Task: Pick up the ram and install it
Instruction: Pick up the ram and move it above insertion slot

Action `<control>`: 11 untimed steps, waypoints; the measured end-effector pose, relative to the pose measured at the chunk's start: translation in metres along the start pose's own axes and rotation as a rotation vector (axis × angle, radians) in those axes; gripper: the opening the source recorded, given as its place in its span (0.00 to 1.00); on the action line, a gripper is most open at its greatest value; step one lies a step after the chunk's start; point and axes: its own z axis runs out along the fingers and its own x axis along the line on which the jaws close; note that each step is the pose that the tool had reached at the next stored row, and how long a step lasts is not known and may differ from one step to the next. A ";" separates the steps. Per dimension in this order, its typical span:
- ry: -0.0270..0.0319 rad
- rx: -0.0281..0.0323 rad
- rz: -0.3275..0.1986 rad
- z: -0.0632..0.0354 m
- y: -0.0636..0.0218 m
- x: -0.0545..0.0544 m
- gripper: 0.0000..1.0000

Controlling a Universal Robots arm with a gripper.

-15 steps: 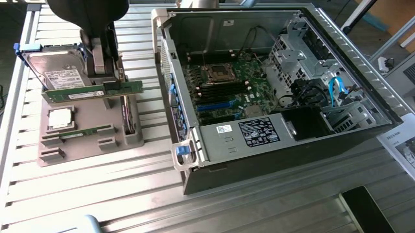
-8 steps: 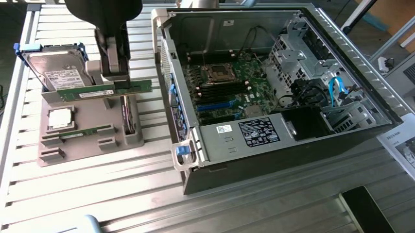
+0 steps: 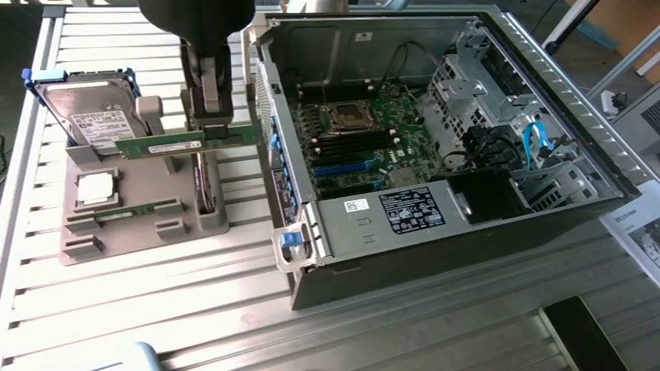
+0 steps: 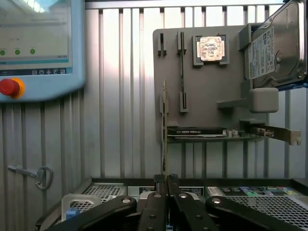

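Observation:
A long green ram hangs level above the grey holder, and my gripper is shut on its upper edge near one end. In the wrist view this ram appears edge-on as a thin strip running out from between the closed fingertips of the gripper. A second, similar stick lies in its slot on the holder. The open computer case stands on the exterior view's right of the gripper, and its motherboard with dark memory slots is exposed.
The holder also carries a silver processor chip, a hard drive in a blue frame and an expansion card. A teach pendant with a red stop button lies on the slatted table. The case wall rises close beside the gripper.

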 end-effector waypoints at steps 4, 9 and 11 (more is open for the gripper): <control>0.0000 0.0000 0.000 -0.0001 -0.0086 0.000 0.12; 0.0000 0.0000 0.000 -0.0004 -0.0257 0.000 0.12; 0.0000 0.0000 0.000 -0.0005 -0.0330 0.000 0.12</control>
